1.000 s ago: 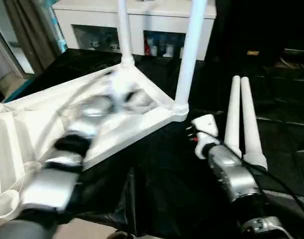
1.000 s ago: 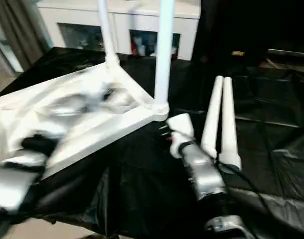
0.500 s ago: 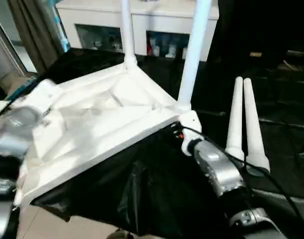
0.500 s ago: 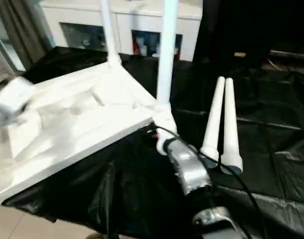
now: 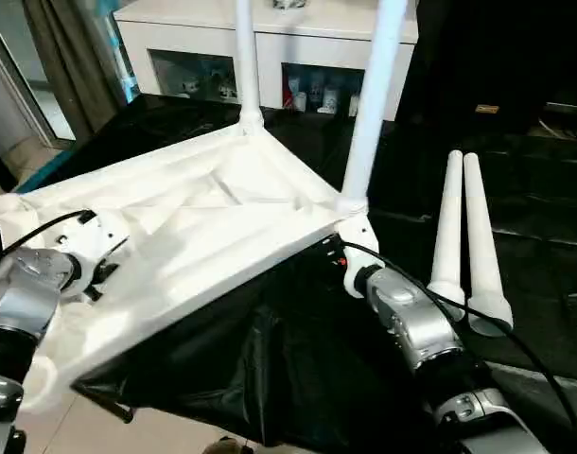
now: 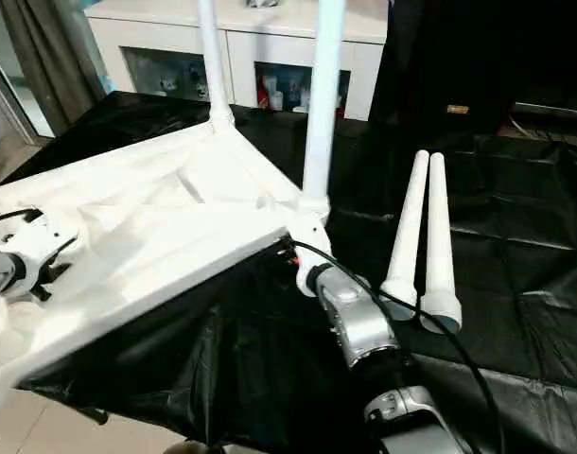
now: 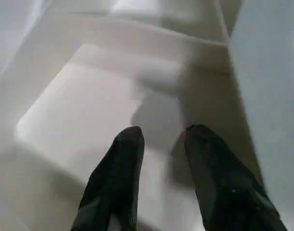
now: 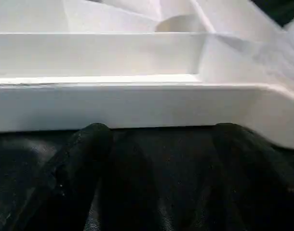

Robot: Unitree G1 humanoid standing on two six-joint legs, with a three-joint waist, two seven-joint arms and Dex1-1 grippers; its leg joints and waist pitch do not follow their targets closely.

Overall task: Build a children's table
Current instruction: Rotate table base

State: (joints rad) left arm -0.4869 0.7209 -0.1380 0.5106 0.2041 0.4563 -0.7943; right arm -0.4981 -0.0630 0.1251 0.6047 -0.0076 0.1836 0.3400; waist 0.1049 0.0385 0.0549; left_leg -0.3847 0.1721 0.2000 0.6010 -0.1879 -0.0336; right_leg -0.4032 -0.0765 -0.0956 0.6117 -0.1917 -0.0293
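Hands both open, empty: left hand (image 7: 159, 144) over table underside (image 5: 213, 218), right hand (image 8: 156, 139) at its rim.

White table top (image 5: 222, 227), ribbed underside. White legs (image 5: 468, 236). Black glossy sheet (image 5: 298, 350) over desk. Silver forearms (image 5: 411, 322), black gripper fingers (image 7: 120, 178). White cabinet (image 5: 298, 38). Grey-brown curtain (image 5: 66, 66).

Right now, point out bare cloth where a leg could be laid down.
Bare black cloth lies right of the two loose legs, and more behind them toward the cabinet. The upturned tabletop crowds the left; the right end effector sits at its near corner.
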